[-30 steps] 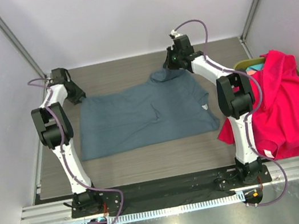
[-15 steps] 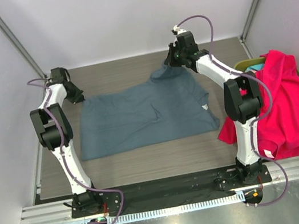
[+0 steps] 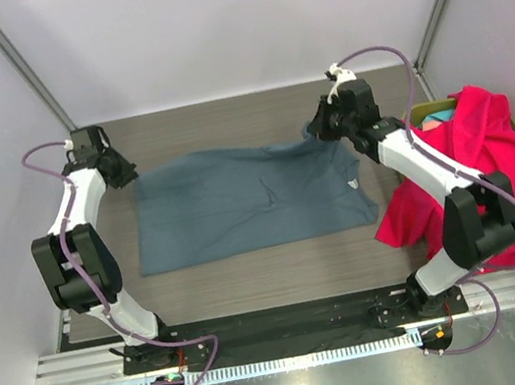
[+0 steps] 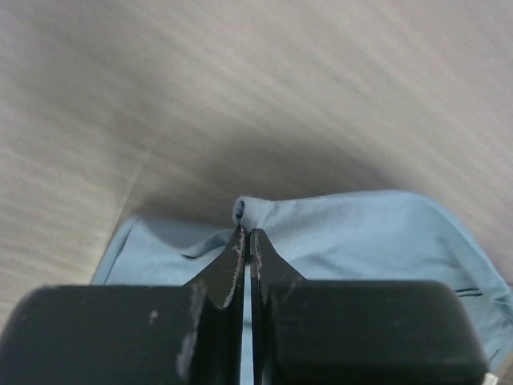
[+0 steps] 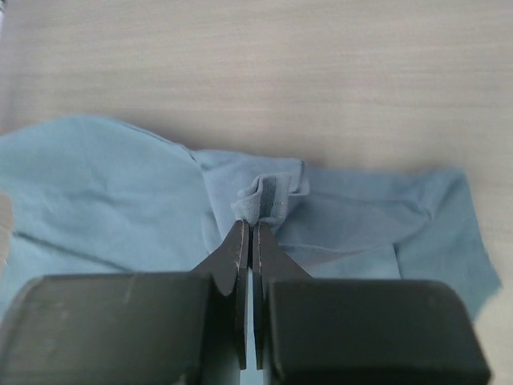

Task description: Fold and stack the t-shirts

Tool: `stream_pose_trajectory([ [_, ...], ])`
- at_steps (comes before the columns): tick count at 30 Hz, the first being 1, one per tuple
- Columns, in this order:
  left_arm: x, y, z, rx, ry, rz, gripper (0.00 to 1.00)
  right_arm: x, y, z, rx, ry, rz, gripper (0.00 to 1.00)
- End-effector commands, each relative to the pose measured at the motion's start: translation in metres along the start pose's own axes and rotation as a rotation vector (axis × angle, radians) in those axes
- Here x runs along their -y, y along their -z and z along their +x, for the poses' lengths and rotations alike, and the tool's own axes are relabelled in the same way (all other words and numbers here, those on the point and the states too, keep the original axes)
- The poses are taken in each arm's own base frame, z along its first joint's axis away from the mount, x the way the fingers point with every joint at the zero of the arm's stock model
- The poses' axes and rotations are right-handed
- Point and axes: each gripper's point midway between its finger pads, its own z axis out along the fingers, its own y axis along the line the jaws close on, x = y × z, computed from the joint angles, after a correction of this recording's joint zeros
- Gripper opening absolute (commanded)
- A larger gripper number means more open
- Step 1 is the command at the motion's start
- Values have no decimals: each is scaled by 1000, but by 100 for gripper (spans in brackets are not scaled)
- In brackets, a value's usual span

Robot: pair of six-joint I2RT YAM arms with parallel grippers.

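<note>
Tabletop (image 3: pixel 225 123) bears grey-blue t-shirt (image 3: pixel 239 201) (left tool (image 4: pixel 245 237), right tool (image 5: pixel 247 228) pinching far corners).

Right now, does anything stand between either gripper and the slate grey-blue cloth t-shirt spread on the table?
Nothing visible does: the left gripper and the right gripper are each shut on the far edge of the slate grey-blue cloth t-shirt.

The left arm (image 3: pixel 74 197) and right arm (image 3: pixel 419 160) have white links, black joints, looping mauve cables (image 3: pixel 372 51) and black wedge-shaped fingers (image 4: pixel 227 277) with scuffed edges.
</note>
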Motion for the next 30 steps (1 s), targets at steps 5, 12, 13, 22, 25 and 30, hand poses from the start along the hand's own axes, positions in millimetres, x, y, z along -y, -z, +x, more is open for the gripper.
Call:
stream_pose_trajectory([
  [5, -10, 10, 10, 31, 4, -16, 0, 0, 53, 6, 94, -5, 4, 1],
  [12, -28, 27, 10, 66, -34, -77, 0, 11, 87, 30, 91, -12, 42, 1],
  [13, -31, 28, 11, 65, -39, -88, 0, 12, 91, 32, 94, -13, 49, 1],
  [22, -76, 43, 18, 106, 28, -266, 69, 48, 138, 102, 101, -208, 166, 25],
  [25, -86, 59, 9, 187, 85, -303, 78, 67, 153, 114, 156, -264, 242, 69],
  [30, -73, 75, -3, 300, 135, -219, 74, 56, 155, 99, 182, -263, 204, 72],
])
